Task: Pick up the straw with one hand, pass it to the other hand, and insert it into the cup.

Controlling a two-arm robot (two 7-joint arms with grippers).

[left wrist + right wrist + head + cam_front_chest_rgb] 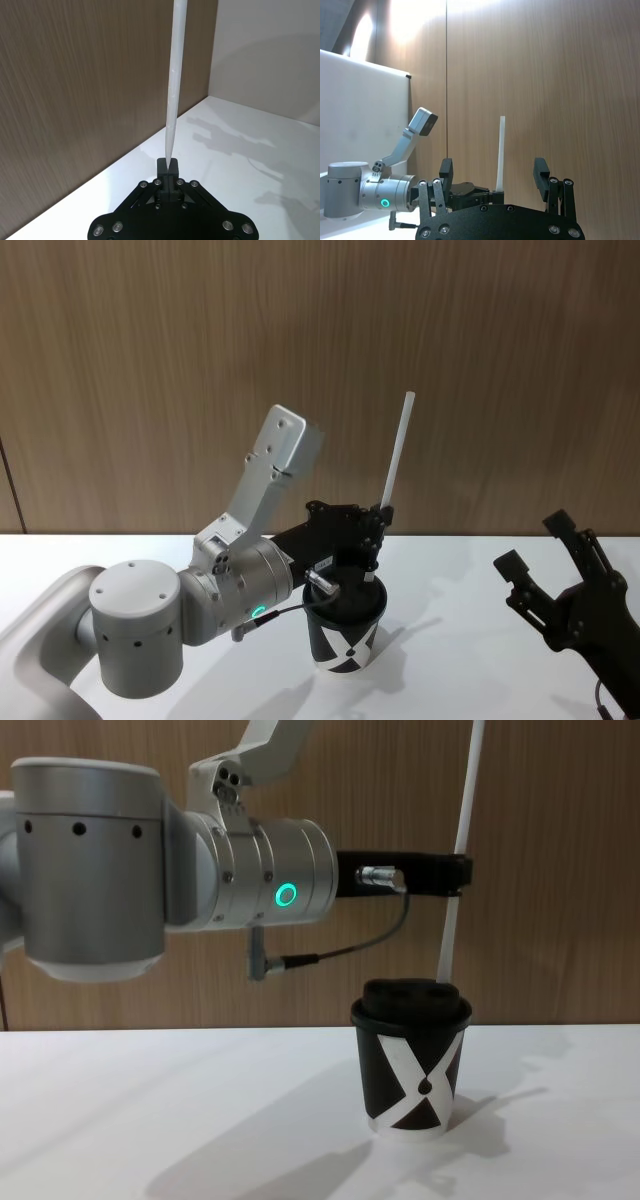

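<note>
Closest to the head camera, the thick silver arm with its green light ring reaches in from the robot's left and carries the left gripper out over the cup. Its jaws are clenched on the straw, pinching it low on its length, so most of the white tube rises above the fingers, leaning slightly. In the chest view the short lower part of the straw runs down from the left gripper to the back of the black domed lid; its tip meets the lid there, though whether it has entered the opening cannot be told. Gripping so near the bottom end looks deliberate: it keeps the tip stiff and easy to aim at a small hole.

Standing on the white table, the cup sits upright directly under the gripper, its white X pattern facing the robot.

Off to the robot's right, the right gripper hovers above the table, well apart from the cup, with its jaws spread and nothing between them. That suits an arm whose part in the handover seems finished. By my reading, what remains is a straight push down through the lid.
</note>
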